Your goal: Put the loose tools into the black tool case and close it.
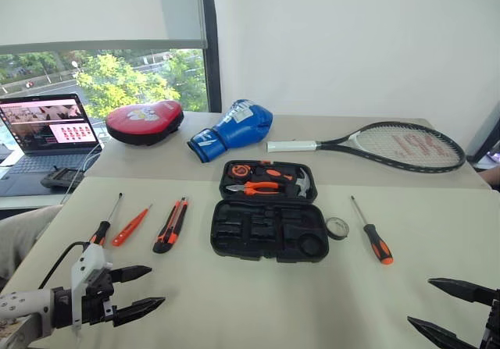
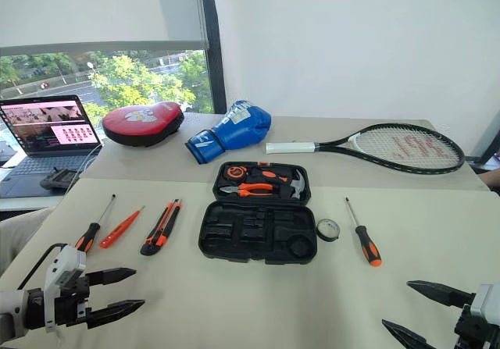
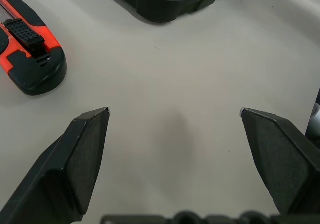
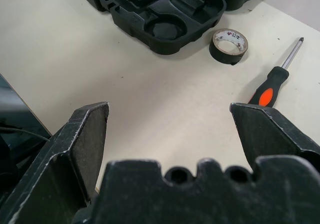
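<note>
The black tool case (image 1: pixel 269 230) lies open mid-table, its near half empty, with orange pliers and a hammer in the lid half (image 1: pixel 268 181). To its left lie a black-and-orange screwdriver (image 1: pixel 104 224), a slim orange screwdriver (image 1: pixel 130 226) and an orange-black utility knife (image 1: pixel 171 225). On its right sit a small roll (image 1: pixel 337 228) and another screwdriver (image 1: pixel 373 236). My left gripper (image 1: pixel 156 285) hovers open near the front left, short of the knife (image 3: pixel 30 53). Open too, my right gripper (image 1: pixel 419 302) is at the front right, facing the roll (image 4: pixel 228 43) and case (image 4: pixel 150 13).
On the far table stand a red mitt (image 1: pixel 144 121), a blue boxing glove (image 1: pixel 232 130) and a tennis racket (image 1: pixel 391 144). A laptop (image 1: pixel 47 130) sits on a lower desk at the left. Bare tabletop lies between both grippers and the case.
</note>
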Available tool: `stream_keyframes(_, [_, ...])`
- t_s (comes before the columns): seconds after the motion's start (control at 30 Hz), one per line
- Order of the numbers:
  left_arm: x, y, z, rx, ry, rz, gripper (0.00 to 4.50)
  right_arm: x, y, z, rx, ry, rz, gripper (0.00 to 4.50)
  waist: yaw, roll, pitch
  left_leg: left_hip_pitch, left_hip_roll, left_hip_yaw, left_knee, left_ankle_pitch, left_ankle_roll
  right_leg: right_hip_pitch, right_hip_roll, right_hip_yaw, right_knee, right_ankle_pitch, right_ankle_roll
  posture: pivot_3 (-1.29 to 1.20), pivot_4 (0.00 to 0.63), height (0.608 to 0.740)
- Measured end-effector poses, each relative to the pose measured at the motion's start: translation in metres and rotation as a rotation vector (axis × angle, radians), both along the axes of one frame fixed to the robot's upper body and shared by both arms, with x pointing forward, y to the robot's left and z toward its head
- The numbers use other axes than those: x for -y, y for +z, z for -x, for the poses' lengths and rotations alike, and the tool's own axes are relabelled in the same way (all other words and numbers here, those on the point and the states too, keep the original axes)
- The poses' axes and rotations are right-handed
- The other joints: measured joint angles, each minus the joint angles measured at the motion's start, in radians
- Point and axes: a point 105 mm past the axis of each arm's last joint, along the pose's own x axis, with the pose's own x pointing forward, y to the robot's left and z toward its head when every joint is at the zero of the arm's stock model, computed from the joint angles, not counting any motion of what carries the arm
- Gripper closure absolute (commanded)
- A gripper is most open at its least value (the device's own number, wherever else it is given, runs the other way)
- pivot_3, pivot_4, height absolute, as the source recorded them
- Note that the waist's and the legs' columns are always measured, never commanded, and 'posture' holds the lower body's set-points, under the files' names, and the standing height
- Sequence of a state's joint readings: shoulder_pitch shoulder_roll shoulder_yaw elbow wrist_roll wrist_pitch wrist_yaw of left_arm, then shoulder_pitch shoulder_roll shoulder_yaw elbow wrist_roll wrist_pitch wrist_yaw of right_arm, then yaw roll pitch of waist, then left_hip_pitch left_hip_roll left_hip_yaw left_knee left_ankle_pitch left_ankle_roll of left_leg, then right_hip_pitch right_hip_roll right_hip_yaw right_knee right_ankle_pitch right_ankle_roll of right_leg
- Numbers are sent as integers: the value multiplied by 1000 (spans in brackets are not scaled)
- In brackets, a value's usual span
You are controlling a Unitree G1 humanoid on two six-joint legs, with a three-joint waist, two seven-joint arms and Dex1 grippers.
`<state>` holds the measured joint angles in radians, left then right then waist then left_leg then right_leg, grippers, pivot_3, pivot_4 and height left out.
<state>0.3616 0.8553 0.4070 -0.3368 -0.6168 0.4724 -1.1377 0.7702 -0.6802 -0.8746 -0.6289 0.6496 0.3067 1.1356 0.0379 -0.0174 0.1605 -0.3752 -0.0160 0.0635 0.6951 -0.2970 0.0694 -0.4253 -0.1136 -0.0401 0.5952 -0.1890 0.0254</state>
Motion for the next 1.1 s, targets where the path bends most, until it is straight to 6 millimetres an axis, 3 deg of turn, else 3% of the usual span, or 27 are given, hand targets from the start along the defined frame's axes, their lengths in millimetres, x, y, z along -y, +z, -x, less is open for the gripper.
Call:
stream_keyframes(0.1, [0,2,-8,30,50,17,0,-5,3,-9,43,6,-11,9,0,0,0,1,0,0,0,0,0,1,0,0,0,0,0,0,150,740])
stream_keyframes(0.23, [2,26,-48,167,251,84,0,-51,26,-37,217,132,-120,9,-1,-1,0,2,1,-1,1,2,-3,2,0,1,1,6,5,0,150,740])
stream_keyframes(0.37, [-26,26,-69,107,499,15,0,-78,49,-53,296,193,-277,9,-2,-1,1,3,0,-1,0,2,-3,1,6,-1,3,10,-1,0,150,740])
stream_keyframes(0.5, [-73,37,-90,41,724,-74,0,-106,65,-57,293,348,-257,9,-1,-5,2,1,-1,-1,0,6,4,0,8,-2,5,9,-2,0,150,740])
stream_keyframes(0.67, [-105,47,-94,-1,832,-162,0,-122,73,-57,293,448,-236,9,0,-6,3,0,-2,-1,0,7,-1,-1,6,-2,4,9,0,0,150,740])
stream_keyframes(0.87, [-124,28,-92,-177,923,-179,0,-125,74,-55,286,468,-230,9,-1,-7,2,-5,-3,-1,0,7,-1,-4,5,-3,1,9,0,0,150,740])
stream_keyframes(0.97, [-122,18,-92,-231,912,-203,767,-124,72,-55,277,462,-230,0,-2,-7,2,-7,-3,-1,0,7,-2,-6,4,-3,1,9,0,0,150,740])
stream_keyframes(1.1, [-121,16,-90,-246,902,-218,2236,-123,70,-55,269,456,-229,0,-1,-7,2,-7,-2,-1,0,4,-7,-7,0,-2,3,9,0,0,150,740])
